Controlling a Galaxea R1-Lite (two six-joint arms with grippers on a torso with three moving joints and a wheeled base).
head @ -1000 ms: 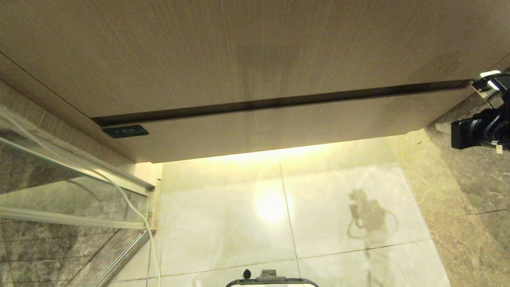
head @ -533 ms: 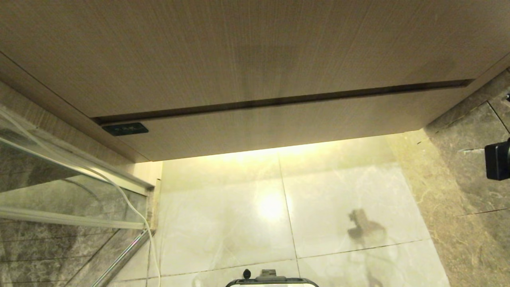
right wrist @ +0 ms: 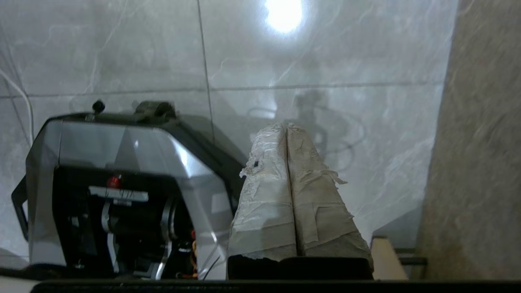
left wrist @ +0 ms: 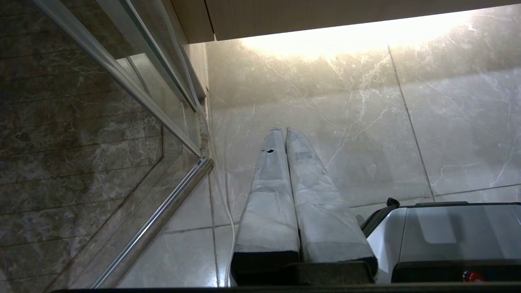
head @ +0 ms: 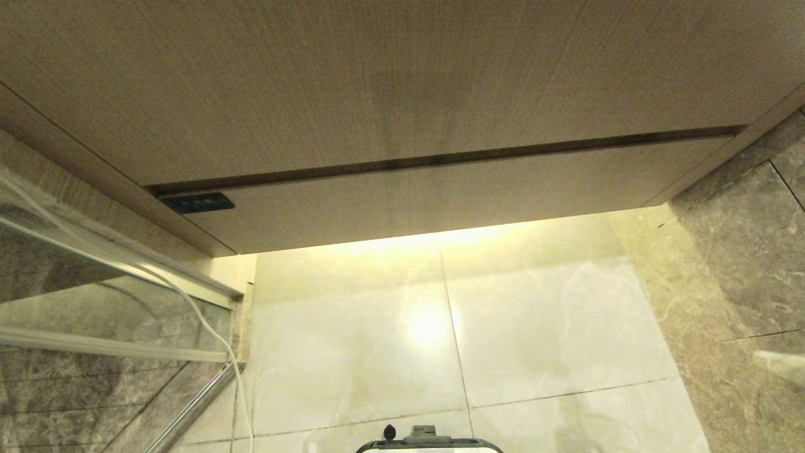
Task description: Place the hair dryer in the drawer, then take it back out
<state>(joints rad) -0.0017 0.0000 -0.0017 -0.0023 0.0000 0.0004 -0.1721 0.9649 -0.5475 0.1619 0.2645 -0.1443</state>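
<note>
The drawer (head: 440, 195) is the low light-wood band under the taller wood panel (head: 377, 82); its flat front is closed, with a dark gap along its top edge. The hair dryer is out of view in every frame. Of my arms, only the tip of the right gripper shows in the head view. My left gripper (left wrist: 284, 130) hangs shut and empty over the pale floor tiles, beside my base. In the right wrist view my right gripper (right wrist: 285, 125) is also shut with nothing in it, low beside my base and pointing down at the floor.
A glass shower partition (head: 94, 302) with a metal rail stands on the left, and a white cable (head: 210, 333) runs down along it. A dark marble wall (head: 742, 270) bounds the right. My base (head: 427, 443) sits at the near edge. A small black plate (head: 197, 202) sits at the drawer's left end.
My right arm, at the right edge of the head view a second ago near the drawer's right end, has drawn back, and only its gripper tip still shows in that view. Its shadow on the floor is now faint and nearer my base. The drawer stays closed.
</note>
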